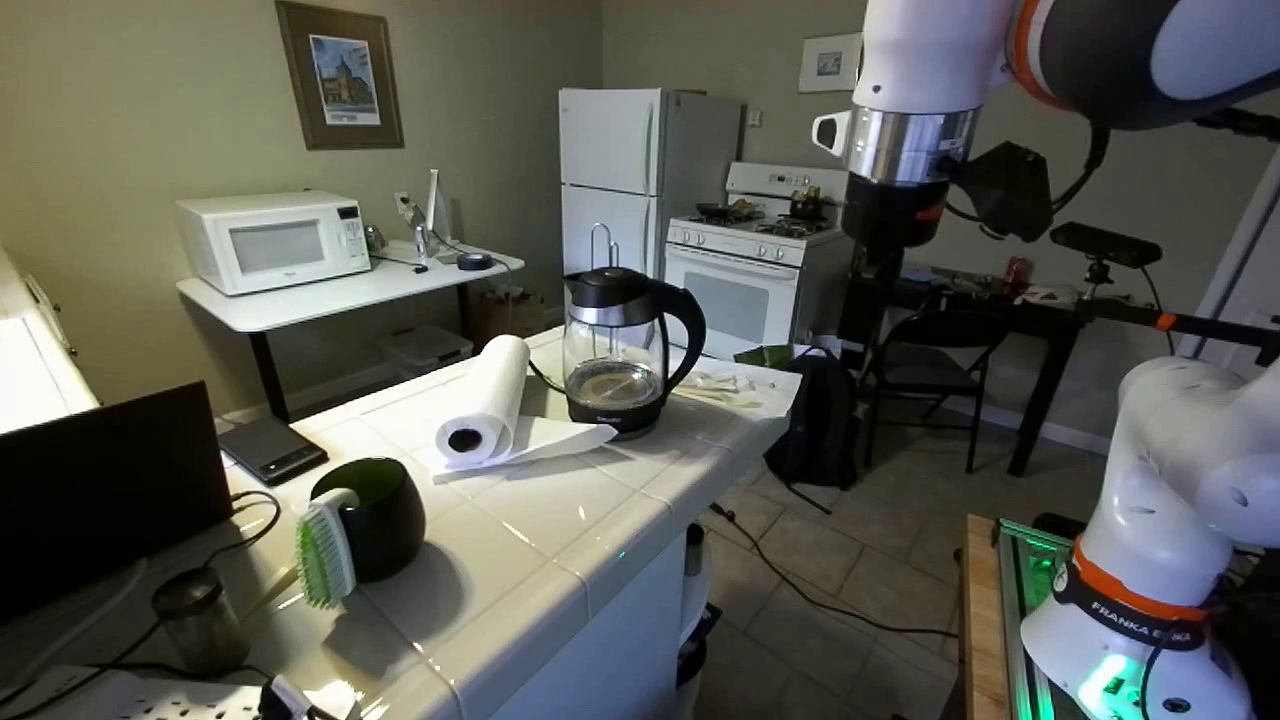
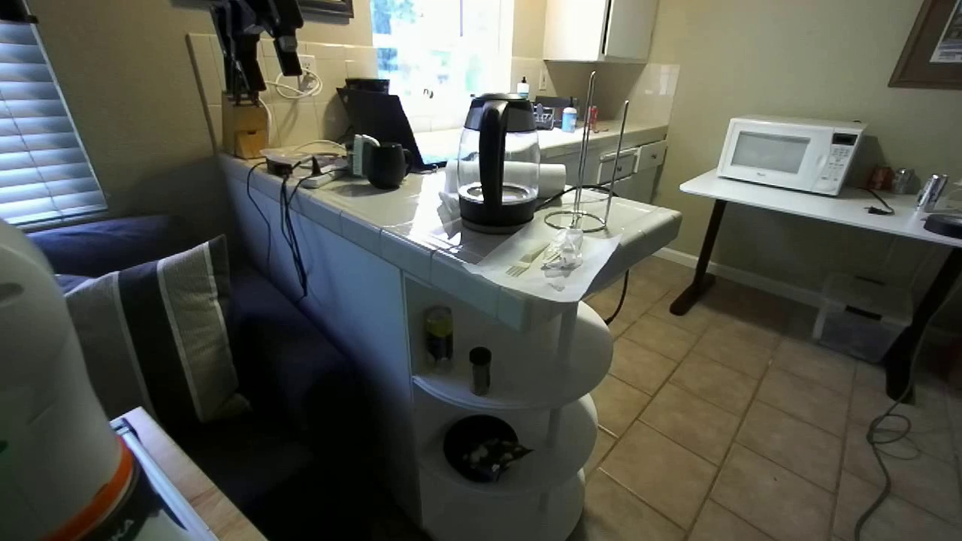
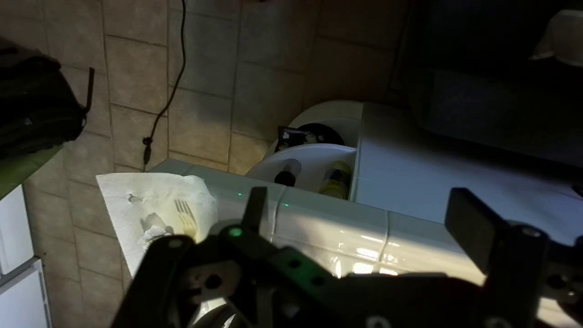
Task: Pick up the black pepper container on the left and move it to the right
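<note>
Pepper container [image 1: 202, 622], as I read the upright jar with the dark lid [image 1: 190, 590], stands on the tiled worktop [image 1: 540, 510] near the black mug [image 1: 388, 525], on the side where the green-bristled scrub brush [image 1: 325, 555] leans against that mug. Its walls look glassy, so I expect a stiff, fairly light body, smooth enough to slip and breakable if it drops or knocks the mug. The best hold would be around mid-body, below the lid, since a lid can turn or come away under load. The brush leaves less room on the mug side, so gripping across the other two sides should serve better. Dark cords [image 1: 278, 512] run close by and could snag. A dark-capped shaker [image 2: 480, 370] also stands on a shelf [image 2: 541, 376] lower than the mug, but the worktop jar seems to fit the sentence better.

The Panda arm [image 1: 930, 60] reaches over with its end effector [image 3: 357, 212] pointing down, higher than the mug and well apart from it. Its fingers [image 3: 471, 228] stand wide apart, holding nothing. I judge the pick not yet begun; it calls for crossing towards the mug, then descending over the jar.
</note>
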